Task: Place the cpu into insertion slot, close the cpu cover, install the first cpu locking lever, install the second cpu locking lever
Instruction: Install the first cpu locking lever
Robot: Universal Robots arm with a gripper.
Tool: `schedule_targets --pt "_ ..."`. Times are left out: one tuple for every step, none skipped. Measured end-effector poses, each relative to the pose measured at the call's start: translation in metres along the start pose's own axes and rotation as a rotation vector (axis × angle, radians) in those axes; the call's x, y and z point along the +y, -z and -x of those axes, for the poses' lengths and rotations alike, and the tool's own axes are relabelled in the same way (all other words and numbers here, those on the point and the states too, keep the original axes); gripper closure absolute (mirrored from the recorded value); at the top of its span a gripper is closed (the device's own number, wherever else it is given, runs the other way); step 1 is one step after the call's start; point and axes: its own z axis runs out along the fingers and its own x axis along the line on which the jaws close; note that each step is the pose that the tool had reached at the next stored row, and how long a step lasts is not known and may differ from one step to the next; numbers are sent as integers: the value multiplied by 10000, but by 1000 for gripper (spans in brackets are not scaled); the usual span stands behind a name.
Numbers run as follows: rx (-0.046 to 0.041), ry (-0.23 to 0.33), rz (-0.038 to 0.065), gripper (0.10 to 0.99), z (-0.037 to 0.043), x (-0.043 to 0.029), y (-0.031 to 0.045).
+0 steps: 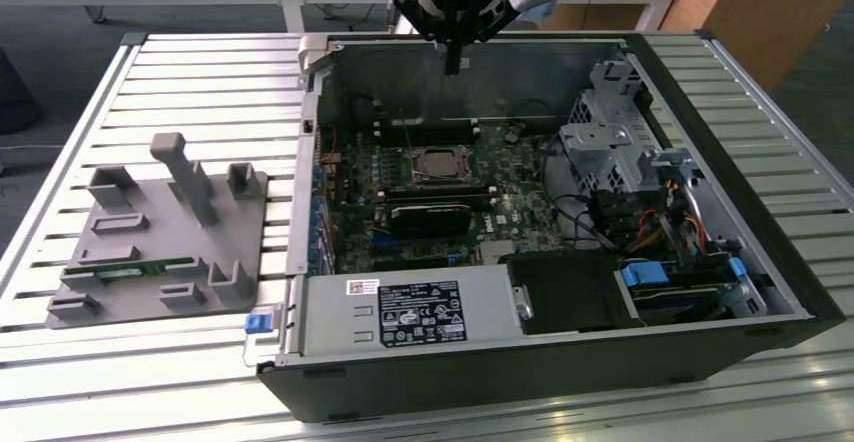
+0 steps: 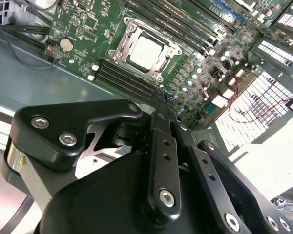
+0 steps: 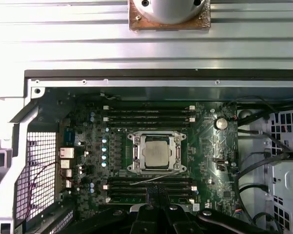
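Note:
The cpu (image 3: 156, 152) lies flat in the insertion slot (image 3: 132, 168) on the green board, its silvery top showing through the window of the cpu cover (image 3: 137, 152), which lies down over it. A thin silver wire lever (image 3: 158, 179) lies slanted along one side of the socket. My gripper (image 1: 454, 65) hangs high above the open case, over the socket area and well clear of the cpu (image 1: 435, 165). Its dark fingers (image 2: 161, 105) are shut together with nothing between them. The cpu (image 2: 145, 48) and cover (image 2: 123, 45) also sit beyond the fingertips in the second wrist view.
The computer case (image 1: 400, 377) lies open on a slatted table. A graphics card (image 1: 430, 217) sits near the socket, and a drive cage with cables (image 1: 614, 162) fills the exterior view's right. A grey fixture (image 1: 160, 232) stands at the left.

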Motion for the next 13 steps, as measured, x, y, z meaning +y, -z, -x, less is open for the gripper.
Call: schedule_targets --pt "0 0 -2 980 -7 -1 -17" --pt "1 0 -4 980 -12 -3 -33" --pt "1 0 -5 980 -17 -4 -50" --pt "1 0 -4 980 -21 -6 -66" --pt "0 0 -3 980 -26 -7 -80" --pt "1 0 -4 980 -28 -8 -92" --pt "1 1 -4 980 -30 -10 -103" --pt "1 0 -4 980 -33 -11 -114" --pt "1 0 -4 980 -35 -13 -124" --pt "1 0 -4 980 -37 -13 -131" --pt "1 0 -5 980 -38 -13 -134" --pt "3 1 -7 980 -39 -14 -135" --pt "1 1 -3 980 -41 -14 -140"
